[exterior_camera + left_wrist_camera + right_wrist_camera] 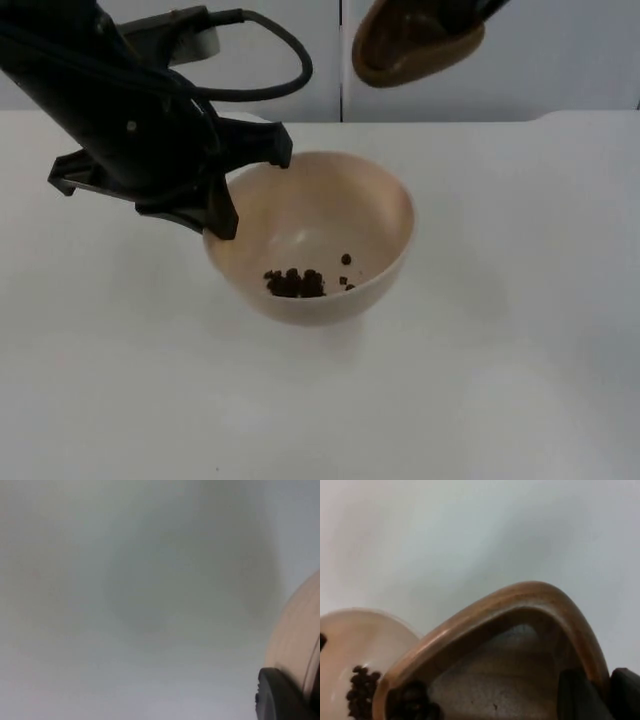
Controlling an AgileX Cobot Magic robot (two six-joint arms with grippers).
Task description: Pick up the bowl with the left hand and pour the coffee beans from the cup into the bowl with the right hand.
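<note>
- Holding the bowl (320,235) by its rim, your left gripper (250,185) is clamped above mid-table; a loosened grip tips it.
- Your right gripper (600,692) pinches the tilted cup's (415,45) rim by the far edge.
- Coffee beans (295,283) lie in the bowl; stragglers may miss.

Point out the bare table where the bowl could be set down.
Bare white table lies to the right of the bowl and along the near edge in front of it. The left gripper clamps the bowl's rim, so that side is crowded. Behind, the right gripper holds the tilted wooden cup above the far edge.
</note>
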